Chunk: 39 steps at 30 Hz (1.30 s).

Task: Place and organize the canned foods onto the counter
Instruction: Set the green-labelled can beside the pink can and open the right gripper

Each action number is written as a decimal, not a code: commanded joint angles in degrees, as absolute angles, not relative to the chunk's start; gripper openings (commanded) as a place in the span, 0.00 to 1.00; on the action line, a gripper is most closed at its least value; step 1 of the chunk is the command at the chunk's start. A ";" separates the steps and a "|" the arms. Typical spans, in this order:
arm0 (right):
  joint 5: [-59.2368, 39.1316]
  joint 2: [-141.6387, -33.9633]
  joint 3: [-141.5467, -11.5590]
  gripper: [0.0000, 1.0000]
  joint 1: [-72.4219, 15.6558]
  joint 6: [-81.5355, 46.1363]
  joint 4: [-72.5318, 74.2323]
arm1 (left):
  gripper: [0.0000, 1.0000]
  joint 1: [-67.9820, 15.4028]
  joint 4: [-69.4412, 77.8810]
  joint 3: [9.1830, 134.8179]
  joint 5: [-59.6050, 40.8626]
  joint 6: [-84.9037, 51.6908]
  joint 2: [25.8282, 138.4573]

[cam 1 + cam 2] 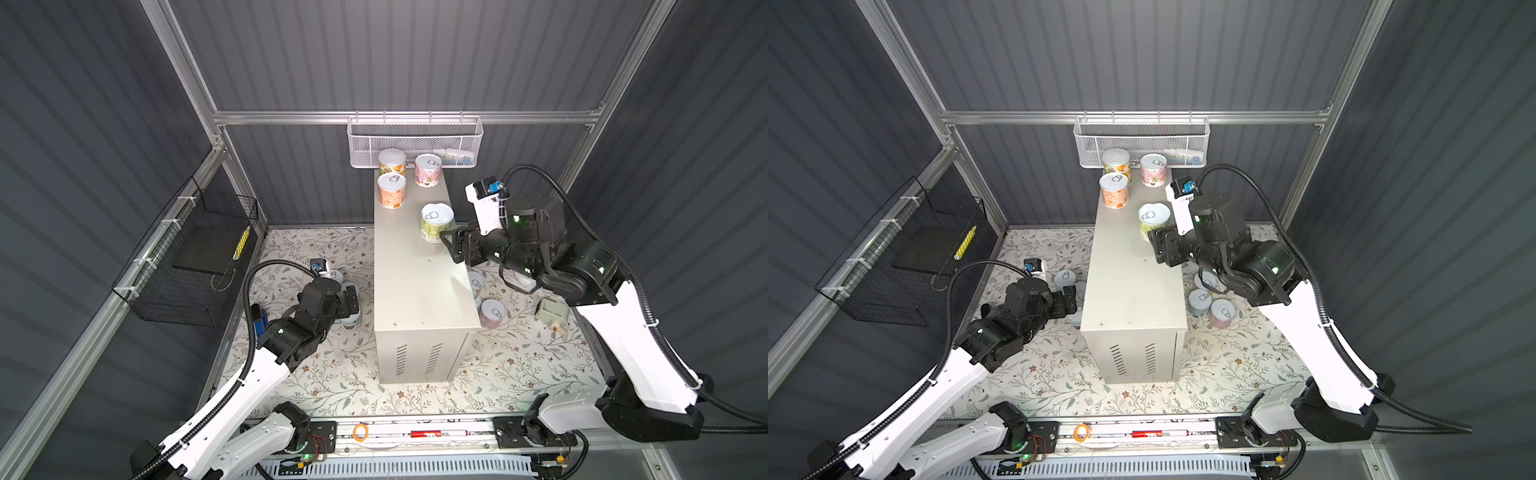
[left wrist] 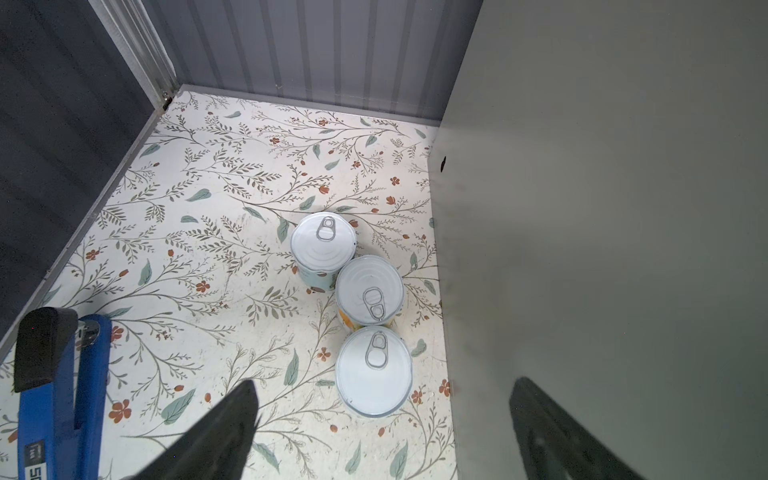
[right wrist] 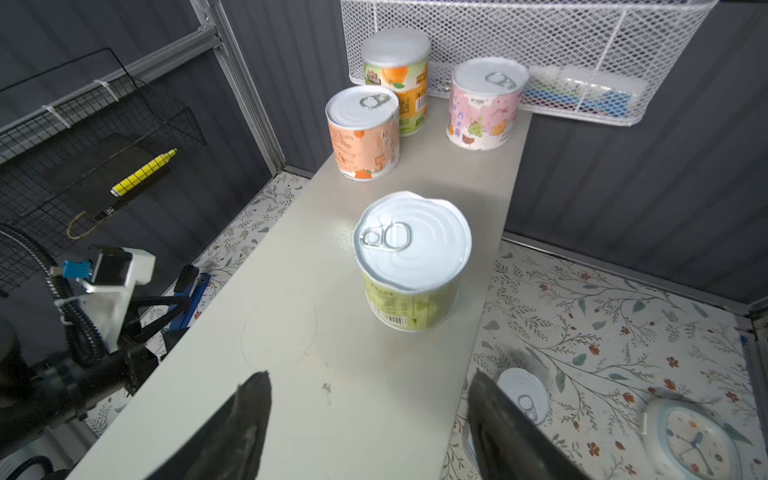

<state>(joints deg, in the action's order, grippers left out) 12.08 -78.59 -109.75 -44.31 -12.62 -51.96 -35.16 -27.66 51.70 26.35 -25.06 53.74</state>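
Cans (image 1: 1114,190) stood upright, axes vertical, pull-tab lids up, ten in all. Four were on the tabletop (image 1: 415,286), whose length ran up the middle of both top views, vent end lowest: two orange cans (image 1: 391,195), a pink can (image 1: 428,169) and a green can (image 1: 437,222). Three floor cans (image 2: 369,289) lined up left of it on the floral mat (image 1: 332,386), and three more (image 1: 1223,312) sat to its right. The right tool (image 3: 370,386) had its jaws apart and empty, just short of the green can. The left tool (image 1: 352,300) gaped wide over the left row, gripping nothing.
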 commanded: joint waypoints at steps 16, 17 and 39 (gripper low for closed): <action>12.80 -85.63 -103.24 0.60 -39.84 -15.34 -41.63 | 0.95 -34.89 -25.09 50.36 26.43 -23.93 55.09; 12.41 -86.19 -103.48 0.60 -39.55 -15.26 -40.98 | 0.95 -34.83 -25.05 50.37 26.53 -23.92 55.27; 7.78 -99.94 -116.93 0.59 -32.87 -15.57 -37.53 | 0.95 -33.08 -23.27 51.02 24.75 -23.06 59.12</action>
